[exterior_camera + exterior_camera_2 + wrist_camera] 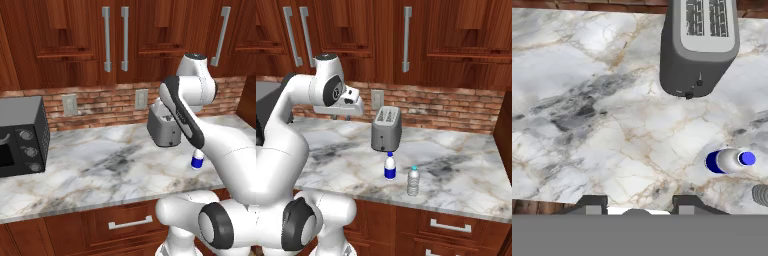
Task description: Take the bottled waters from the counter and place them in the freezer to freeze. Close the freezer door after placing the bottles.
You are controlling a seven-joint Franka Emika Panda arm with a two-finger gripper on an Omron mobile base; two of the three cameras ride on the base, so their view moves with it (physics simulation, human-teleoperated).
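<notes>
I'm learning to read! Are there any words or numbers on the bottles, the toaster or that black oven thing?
No words or numbers can be read anywhere.
Blue-banded bottle: plain blue band, no letters.
Other bottle: clear, no print visible.
Toaster: plain grey.
Microwave knobs: marks too small to read.
Wall outlets: blank.

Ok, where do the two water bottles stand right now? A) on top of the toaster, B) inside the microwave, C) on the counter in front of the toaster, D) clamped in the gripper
C: both bottled waters, one and the other, stand upright on the counter just in front of the toaster, untouched by the arm.
</notes>
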